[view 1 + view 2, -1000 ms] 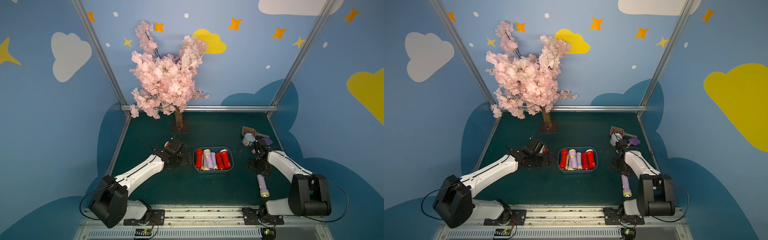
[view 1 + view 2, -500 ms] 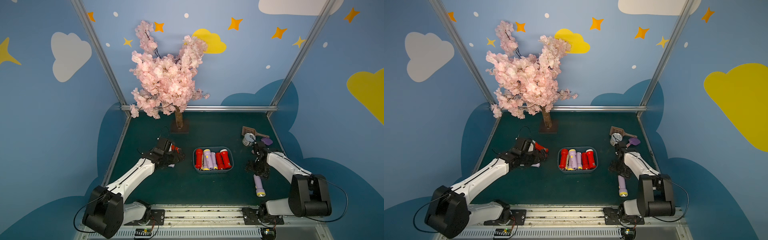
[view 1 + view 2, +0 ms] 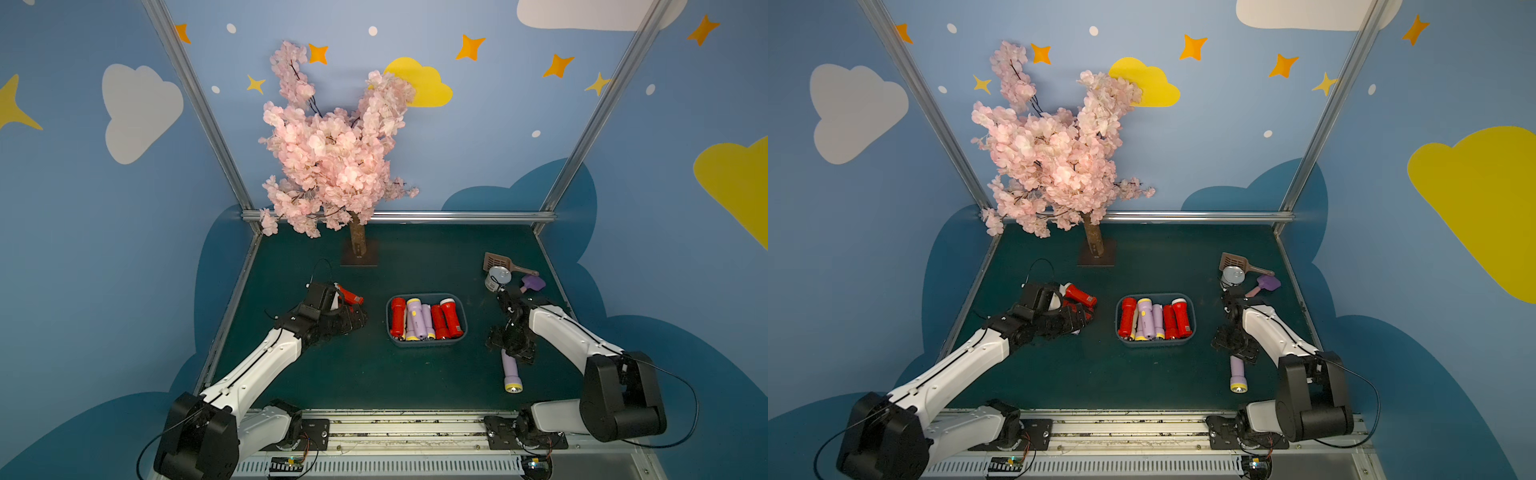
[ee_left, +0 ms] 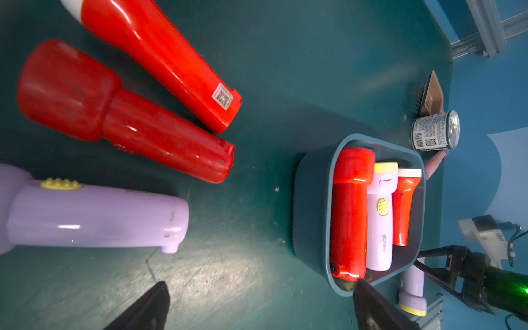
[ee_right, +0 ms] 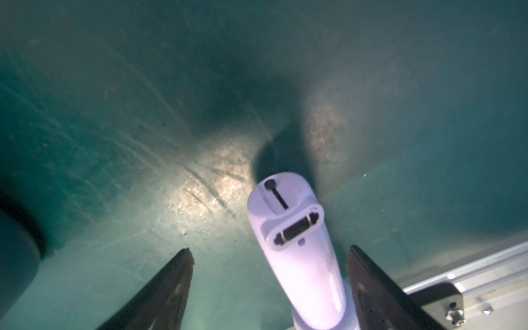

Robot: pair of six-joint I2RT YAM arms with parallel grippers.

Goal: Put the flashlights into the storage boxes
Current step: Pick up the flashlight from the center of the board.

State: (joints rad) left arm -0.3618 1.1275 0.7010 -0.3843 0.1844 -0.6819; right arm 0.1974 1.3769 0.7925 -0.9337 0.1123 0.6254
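**Lilac flashlight lying between the open fingers of the right hand, tub off to its left**

The lilac flashlight (image 3: 510, 370) lies flat on the bench (image 3: 374, 382), well apart from the others. Its long axis runs front to back, with the yellow head toward the front rail and the tail pointing away. The right hand (image 5: 270, 250) is low over the tail end and straddles the handle across that axis. It is open and not yet gripping. One finger (image 5: 365, 274) sits just beside the handle and the other stands clear of it. The tub (image 3: 426, 343), with several flashlights (image 3: 415, 320) in it, lies to the flashlight's left, so the carry looks like a short sideways move. The left hand (image 4: 261, 283) is wide and empty. It is near two red flashlights (image 4: 128, 128) and another lilac one (image 4: 94, 217) on the far side of the tub.
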